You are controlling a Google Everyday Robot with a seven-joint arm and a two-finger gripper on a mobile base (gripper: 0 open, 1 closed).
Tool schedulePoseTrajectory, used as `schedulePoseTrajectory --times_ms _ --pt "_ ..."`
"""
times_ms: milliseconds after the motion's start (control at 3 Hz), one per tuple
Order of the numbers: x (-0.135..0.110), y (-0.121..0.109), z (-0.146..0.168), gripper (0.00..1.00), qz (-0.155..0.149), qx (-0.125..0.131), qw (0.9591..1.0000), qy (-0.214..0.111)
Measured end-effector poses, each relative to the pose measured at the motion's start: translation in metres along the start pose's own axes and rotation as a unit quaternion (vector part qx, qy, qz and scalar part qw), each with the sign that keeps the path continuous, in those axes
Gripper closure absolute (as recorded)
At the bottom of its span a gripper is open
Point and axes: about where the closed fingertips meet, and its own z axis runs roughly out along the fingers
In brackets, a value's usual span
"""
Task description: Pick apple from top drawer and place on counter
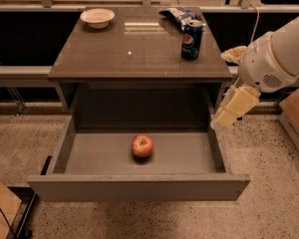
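The red apple lies on the floor of the top drawer, near its middle. The drawer is pulled fully out of the grey cabinet. The counter is the glossy grey-brown top above it. My gripper hangs at the right, just above the drawer's right wall and beside the cabinet's right front corner, pointing down and to the left. It is well right of the apple, above it, and holds nothing that I can see.
A blue soda can stands on the counter at the right, a chip bag behind it, a white bowl at the back left. Cardboard boxes sit on the floor at far right and lower left.
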Motion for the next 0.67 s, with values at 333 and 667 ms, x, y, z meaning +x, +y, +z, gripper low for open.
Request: schedulePoseTrajectory --times_ms 333,667 --pt "0.002 0.019 0.039 0.00 0.012 -0.021 0.9994 -0.025" --pt "0.000 0.034 0.094 0.00 0.023 -0.032 0.9971 -0.065"
